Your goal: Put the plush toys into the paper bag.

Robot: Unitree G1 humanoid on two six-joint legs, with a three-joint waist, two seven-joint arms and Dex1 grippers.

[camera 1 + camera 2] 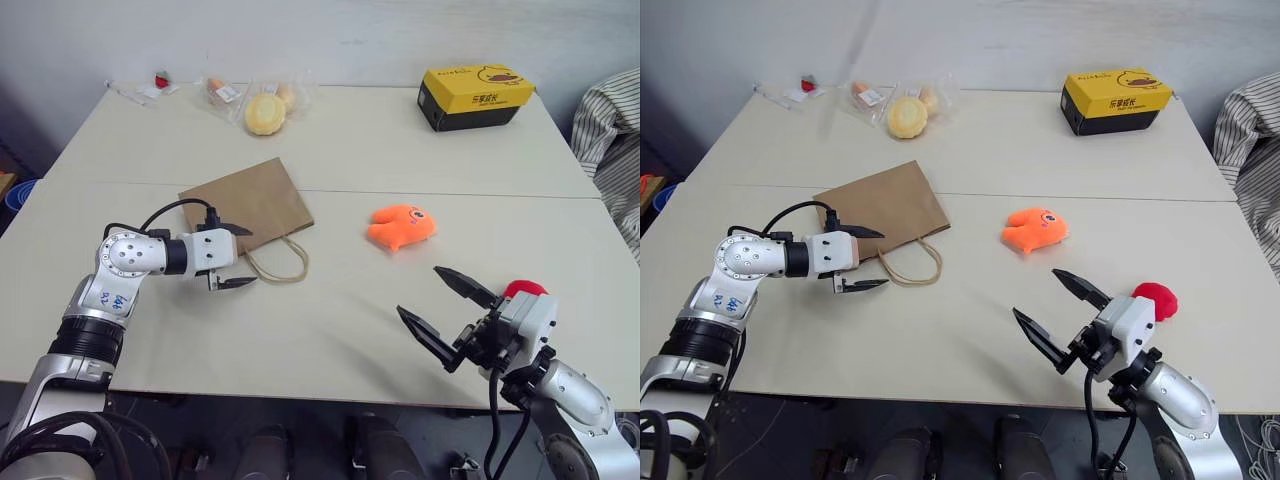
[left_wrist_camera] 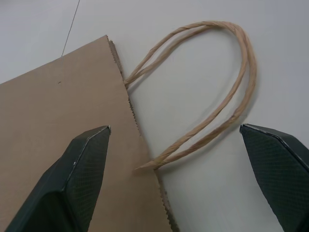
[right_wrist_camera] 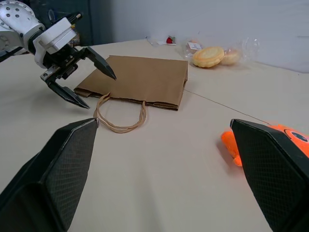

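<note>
Yellow-and-black box [image 1: 475,96] at the table's [image 1: 330,330] far right corner carries unreadable print. Left gripper [image 1: 235,257] gapes over the bag's [image 1: 245,203] handles; right gripper [image 1: 440,304] gapes empty.

Pale beige table [image 1: 340,330] carries: flat brown kraft paper bag [image 1: 245,200] centre-left; orange plush toy [image 1: 401,226] centre-right; red plush toy [image 1: 1156,299] near right; yellow-and-black cardboard box [image 1: 474,96] far right; clear-wrapped yellow round items [image 1: 264,113] far left.

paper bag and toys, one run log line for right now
paper bag: flat, empty | left gripper: open by handles | right gripper: open, empty | orange toy, red toy: on table
</note>
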